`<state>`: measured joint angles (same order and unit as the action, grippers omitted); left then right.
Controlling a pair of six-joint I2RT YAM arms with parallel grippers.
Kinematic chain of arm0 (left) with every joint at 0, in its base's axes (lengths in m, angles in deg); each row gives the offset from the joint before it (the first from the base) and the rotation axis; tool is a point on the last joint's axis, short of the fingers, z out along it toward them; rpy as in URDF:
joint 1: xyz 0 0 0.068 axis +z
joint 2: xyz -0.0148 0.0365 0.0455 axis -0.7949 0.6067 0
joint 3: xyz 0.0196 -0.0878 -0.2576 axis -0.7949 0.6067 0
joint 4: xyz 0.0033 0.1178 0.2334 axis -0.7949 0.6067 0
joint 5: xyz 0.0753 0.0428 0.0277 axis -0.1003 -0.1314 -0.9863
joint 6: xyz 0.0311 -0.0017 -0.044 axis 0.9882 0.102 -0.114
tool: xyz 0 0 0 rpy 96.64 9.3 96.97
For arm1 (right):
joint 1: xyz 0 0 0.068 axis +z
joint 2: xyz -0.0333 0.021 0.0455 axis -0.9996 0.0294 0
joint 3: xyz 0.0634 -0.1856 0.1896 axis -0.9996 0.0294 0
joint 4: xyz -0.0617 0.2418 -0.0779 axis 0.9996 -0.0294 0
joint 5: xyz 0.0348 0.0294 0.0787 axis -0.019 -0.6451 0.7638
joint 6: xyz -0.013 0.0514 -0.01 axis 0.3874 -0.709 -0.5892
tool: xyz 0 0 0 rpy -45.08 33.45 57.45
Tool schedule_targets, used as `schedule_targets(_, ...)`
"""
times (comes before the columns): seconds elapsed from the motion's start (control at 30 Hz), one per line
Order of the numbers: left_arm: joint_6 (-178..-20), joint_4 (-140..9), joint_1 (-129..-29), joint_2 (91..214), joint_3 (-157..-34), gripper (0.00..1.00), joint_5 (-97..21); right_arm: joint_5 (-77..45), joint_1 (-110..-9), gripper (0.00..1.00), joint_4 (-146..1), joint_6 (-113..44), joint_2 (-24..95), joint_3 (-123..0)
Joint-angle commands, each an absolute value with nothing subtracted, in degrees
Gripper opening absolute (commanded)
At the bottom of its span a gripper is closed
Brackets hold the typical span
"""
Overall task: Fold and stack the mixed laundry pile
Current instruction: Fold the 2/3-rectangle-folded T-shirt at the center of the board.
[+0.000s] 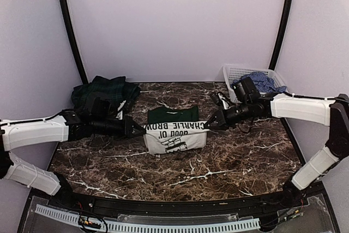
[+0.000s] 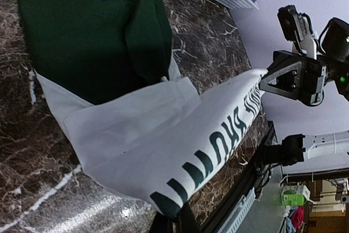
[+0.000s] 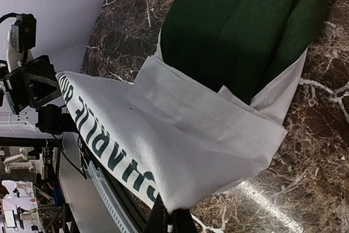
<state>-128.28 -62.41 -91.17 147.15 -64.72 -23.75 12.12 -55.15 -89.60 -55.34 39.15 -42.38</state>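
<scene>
A white T-shirt with dark green sleeves and green lettering (image 1: 173,130) lies partly folded in the middle of the marble table (image 1: 229,162). My left gripper (image 1: 143,130) is shut on its left edge, and my right gripper (image 1: 206,126) is shut on its right edge. Between them the lettered fold is lifted and stretched taut. In the left wrist view the white cloth (image 2: 163,135) runs from my fingertips (image 2: 175,223) up to the right gripper (image 2: 266,80). The right wrist view shows the same fold (image 3: 180,145) pinched at my gripper (image 3: 172,217). A dark green plaid garment (image 1: 106,94) lies folded at the back left.
A white lattice basket (image 1: 235,72) stands at the back right with a blue-and-white check shirt (image 1: 263,83) in it. The pale lavender-white backdrop walls close the table on three sides. The table's front edge has a black rail (image 1: 163,205).
</scene>
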Motion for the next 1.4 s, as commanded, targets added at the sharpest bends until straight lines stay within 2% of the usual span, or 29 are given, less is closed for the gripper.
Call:
schedule_targets(0.0,-125.2,-61.4,-85.3,151.4,-68.7,0.0,-26.5,10.6,-58.9,0.0,-92.5,-51.5,43.7,-48.4)
schedule_targets(0.4,-122.0,-66.7,-78.6,174.0,-87.4,0.0,-23.8,12.7,-64.3,0.0,-95.0,-46.6,64.3,-68.7)
schedule_targets(0.57,-122.6,-69.1,-76.7,183.9,-90.9,0.0,-23.3,14.6,-65.2,0.0,-93.2,-47.0,73.8,-74.6)
schedule_targets(0.77,-123.3,-70.6,-75.6,188.1,-90.5,0.0,-23.7,16.3,-65.2,0.0,-90.5,-48.2,77.9,-76.2)
schedule_targets(0.83,-124.1,-72.1,-75.2,188.0,-89.4,0.0,-24.1,16.7,-65.2,0.07,-89.7,-49.0,77.5,-76.0)
schedule_targets(0.9,-124.7,-73.6,-74.7,187.5,-88.5,0.01,-23.8,16.6,-65.2,0.26,-88.9,-49.7,76.0,-75.4)
schedule_targets(0.97,-124.8,-74.0,-74.2,186.7,-88.2,0.05,-24.4,16.1,-65.2,0.4,-89.1,-49.9,73.7,-75.0)
schedule_targets(1.0,-124.9,-73.9,-73.9,186.3,-88.7,0.14,-24.4,15.3,-65.3,0.5,-89.8,-49.7,72.6,-75.2)
schedule_targets(1.03,-124.9,-72.7,-73.3,186.1,-89.1,0.19,-24.4,14.7,-65.5,0.55,-90.5,-49.4,71.4,-75.2)
schedule_targets(1.1,-125.5,-70.5,-72.5,185.1,-89.9,0.42,-25.7,13.5,-66.0,0.63,-91.9,-48.9,68.9,-74.9)
schedule_targets(1.13,-125.7,-70.2,-72.3,183.5,-89.5,0.48,-26.9,12.6,-66.3,0.67,-92.6,-48.7,67.8,-74.3)
schedule_targets(1.17,-126.1,-70.2,-71.8,182.5,-89.0,0.63,-27.6,12.2,-66.7,0.7,-92.8,-48.6,66.6,-73.3)
schedule_targets(1.23,-125.7,-70.9,-71.6,179.1,-85.6,0.72,-28.3,12.5,-67.0,0.71,-91.7,-48.8,63.8,-70.0)
schedule_targets(1.37,-124.0,-72.2,-72.2,172.8,-79.1,0.71,-22.3,18.6,-66.8,0.68,-86.9,-50.9,57.6,-60.0)
